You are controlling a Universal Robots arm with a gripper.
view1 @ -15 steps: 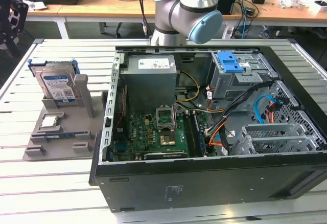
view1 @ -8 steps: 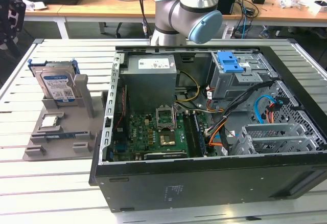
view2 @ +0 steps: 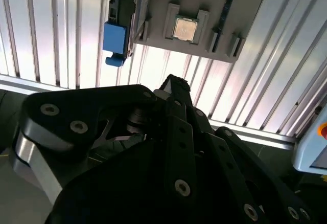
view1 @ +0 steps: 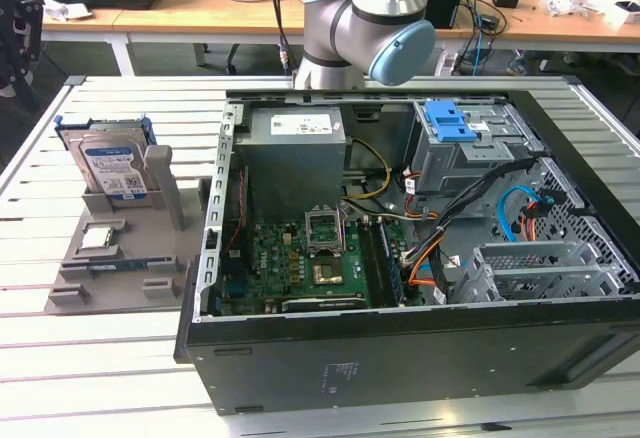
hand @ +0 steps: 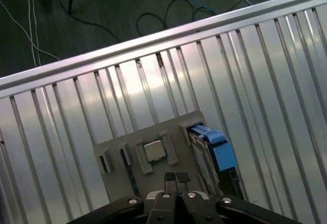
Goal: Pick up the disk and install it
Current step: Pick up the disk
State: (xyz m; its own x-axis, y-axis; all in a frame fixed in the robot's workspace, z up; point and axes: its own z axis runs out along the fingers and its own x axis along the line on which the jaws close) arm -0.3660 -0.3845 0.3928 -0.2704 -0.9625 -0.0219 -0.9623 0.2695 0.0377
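The disk (view1: 112,165) stands upright in a slot of the grey holder (view1: 150,258) on the slatted table, at the exterior view's left. It is silver with a white-and-blue label and a blue carrier. In the first wrist view the disk (hand: 213,150) appears edge-on, with its blue carrier uppermost. My gripper (hand: 176,178) hangs well above the holder with its fingertips (hand: 169,178) pressed together and nothing between them. In the second wrist view the black gripper (view2: 172,84) is in the foreground, and the disk's blue carrier (view2: 114,39) lies beyond it.
An open computer case (view1: 400,348) lies to the exterior view's right of the holder. Inside are a grey drive cage with a blue latch (view1: 449,120), a motherboard (view1: 310,268) and cables. A small square processor chip (hand: 153,151) sits on the holder. The arm's elbow (view1: 375,23) is behind the case.
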